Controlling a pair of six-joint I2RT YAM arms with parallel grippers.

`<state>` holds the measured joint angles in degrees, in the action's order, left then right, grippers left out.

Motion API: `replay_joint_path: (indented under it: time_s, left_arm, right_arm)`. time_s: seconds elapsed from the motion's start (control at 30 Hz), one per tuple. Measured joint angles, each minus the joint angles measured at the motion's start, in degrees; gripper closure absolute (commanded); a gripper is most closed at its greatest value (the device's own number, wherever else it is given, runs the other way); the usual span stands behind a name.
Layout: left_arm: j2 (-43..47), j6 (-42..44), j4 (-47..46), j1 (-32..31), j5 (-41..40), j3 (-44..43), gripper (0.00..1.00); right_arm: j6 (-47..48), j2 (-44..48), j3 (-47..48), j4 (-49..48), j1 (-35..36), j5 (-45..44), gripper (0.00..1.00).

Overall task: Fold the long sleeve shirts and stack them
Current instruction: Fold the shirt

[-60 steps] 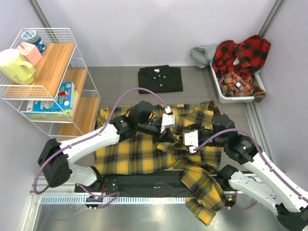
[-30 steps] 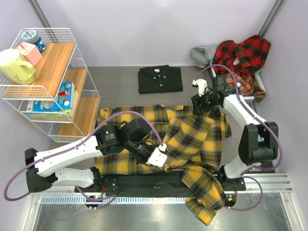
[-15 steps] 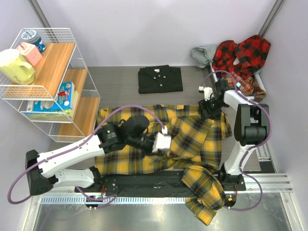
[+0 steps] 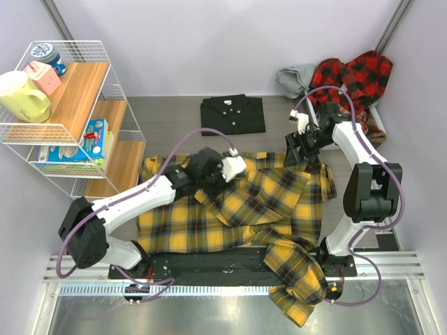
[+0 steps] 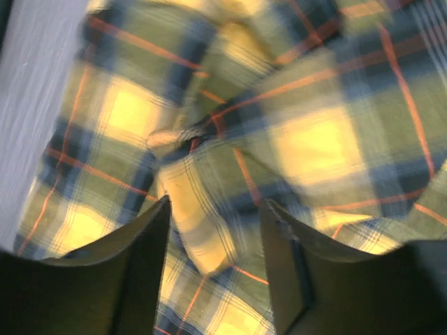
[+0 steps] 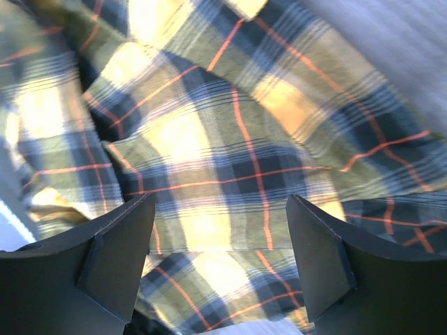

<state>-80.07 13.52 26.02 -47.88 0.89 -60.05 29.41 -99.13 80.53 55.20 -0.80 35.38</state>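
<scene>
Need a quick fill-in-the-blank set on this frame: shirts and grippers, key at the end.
1. The spread-out plaid shirt is ___ and black.
2. The folded shirt lying alone at the far middle is plain ___.
3. The shirts piled in the white bin are ___ and black.
4. The left gripper and the right gripper both hang over the plaid shirt with jaws ___.

Missing words: yellow; black; red; open.
</scene>
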Motion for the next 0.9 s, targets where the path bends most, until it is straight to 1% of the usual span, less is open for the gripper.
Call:
replay_joint_path:
  time_s: [0.03, 0.1, 0.17, 0.2, 0.23, 0.3, 0.37, 0.43, 0.5, 0.6, 0.73, 0.9]
  left_arm:
    - [-0.1, 1.3, -0.6, -2.3, -2.0, 1.1, 0.28]
    - [0.2, 3.2, -0.8, -5.6, -2.6, 3.0, 0.26]
    - [1.3, 3.7, -0.1, -6.8, -0.1, 4.9, 0.26]
    - [1.8, 3.5, 0.5, -5.6, 1.0, 5.2, 0.26]
    - [2.3, 3.2, 1.5, -2.7, 3.7, 5.3, 0.26]
    - [2.8, 2.3, 2.0, 5.5, 7.1, 5.0, 0.26]
    - [2.3, 1.2, 2.2, 13.1, 10.0, 4.2, 0.3]
    - [0.6, 0.1, 3.5, 18.2, 13.3, 2.6, 0.33]
    - [-2.5, -0.9, 4.4, 20.3, 15.6, 0.3, 0.33]
    - [-9.0, -2.7, 4.7, 21.6, 17.7, -2.6, 0.33]
    - [-16.7, -5.7, 5.1, 22.6, 18.9, -3.6, 0.33]
    - [-20.8, -8.3, 5.2, 22.9, 19.4, -3.6, 0.34]
  right_arm:
    - [-0.1, 0.0, 0.0, 0.5, 0.1, 0.6, 0.19]
    - [-0.3, 0.0, 0.0, 1.2, 0.2, 1.7, 0.2]
    - [-0.5, 0.0, -0.1, 1.7, 0.4, 2.3, 0.22]
    - [-0.6, 0.0, -0.3, 1.9, 0.5, 2.6, 0.23]
    - [-0.7, 0.0, -0.5, 2.0, 0.8, 2.8, 0.25]
    - [-0.7, 0.0, -1.5, 2.1, 1.8, 3.2, 0.27]
    - [-0.7, 0.0, -3.1, 2.3, 3.2, 3.5, 0.32]
    - [-0.7, 0.0, -4.8, 2.4, 4.8, 3.6, 0.35]
    - [-0.9, 0.0, -6.5, 2.6, 6.4, 3.7, 0.35]
    - [-1.3, 0.2, -8.3, 2.7, 8.3, 3.8, 0.35]
    - [-2.4, 1.6, -10.9, 1.7, 10.5, 3.9, 0.34]
    - [-3.0, 2.7, -12.6, 1.3, 11.1, 3.9, 0.34]
